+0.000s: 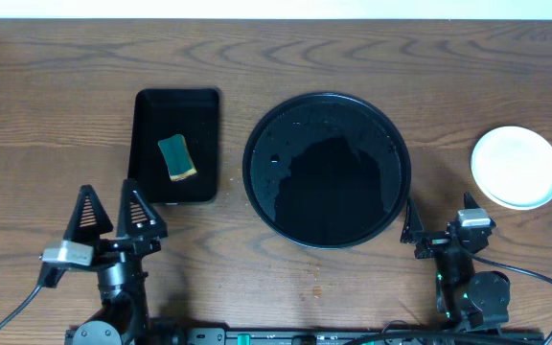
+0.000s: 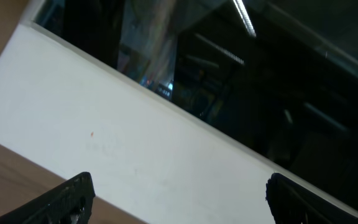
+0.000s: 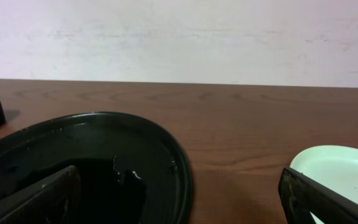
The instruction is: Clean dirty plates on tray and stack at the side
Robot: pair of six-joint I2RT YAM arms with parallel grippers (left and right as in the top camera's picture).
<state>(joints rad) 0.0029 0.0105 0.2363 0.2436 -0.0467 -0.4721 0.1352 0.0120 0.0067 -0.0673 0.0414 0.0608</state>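
Here we see the large round glossy black tray point(image 1: 326, 206) with its low rim lying near the middle of the brown wooden table point(image 1: 353, 287), its sheen broken by a few small bright specks. The pale mint, round shallow plates point(image 1: 517, 167) sit on the table to the right of that tray, well apart from it. From above they read as one disc with a rim, so we cannot tell how many are in the pile. In the right wrist view their edge point(image 3: 347, 171) shows at the lower right, beside the curve of the round tray. To the left of the round tray, just beside it, lies a smaller rectangular black tray point(image 1: 151, 115) holding a green sponge with a yellow underside point(image 1: 178, 158). The left gripper point(image 1: 114, 213) hovers at the near edge of the table, below the rectangular tray, with its jaws spread wide and nothing between them. Its camera looks up at a white wall, and only the dark fingers point(image 2: 73, 196) show in the bottom corners. The right gripper point(image 1: 439, 225) rests near the table's front edge, between the round tray and the plates. Its fingers point(image 3: 36, 199) are likewise parted wide and grip nothing.
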